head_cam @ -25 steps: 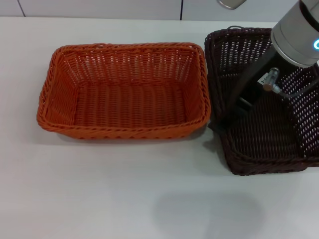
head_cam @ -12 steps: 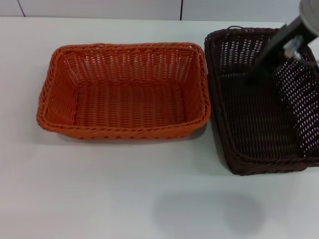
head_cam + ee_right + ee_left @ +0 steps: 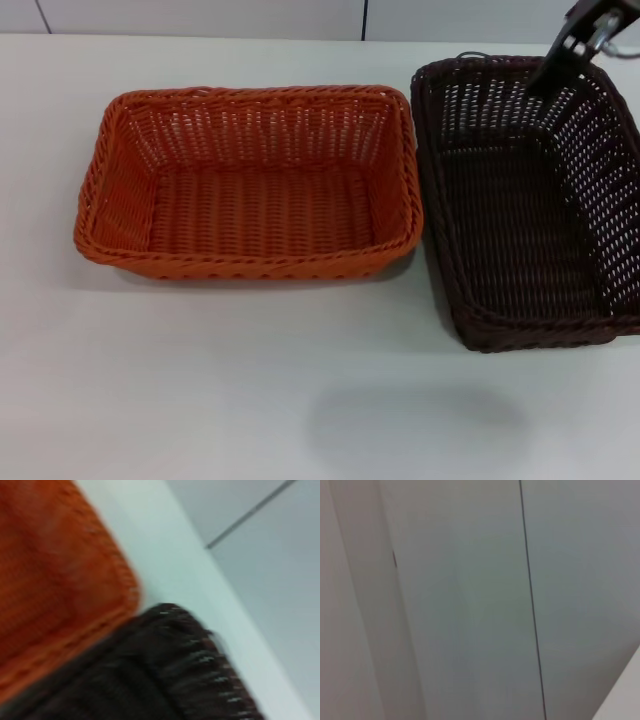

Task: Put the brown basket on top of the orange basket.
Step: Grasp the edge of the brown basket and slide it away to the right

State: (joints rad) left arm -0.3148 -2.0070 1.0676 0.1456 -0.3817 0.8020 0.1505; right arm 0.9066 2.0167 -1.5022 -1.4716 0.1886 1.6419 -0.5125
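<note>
Orange basket [image 3: 250, 180] empty; brown basket [image 3: 520, 200] beside it, seemingly empty.

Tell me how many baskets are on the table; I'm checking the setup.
2: the orange basket sits toward the robot's left, the brown basket beside it on the right. Neither holds another basket.

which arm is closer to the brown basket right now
Right. The right gripper is above the far rim of the brown basket, clear of it. The left arm is out of the head view; its wrist camera shows neither basket.
</note>
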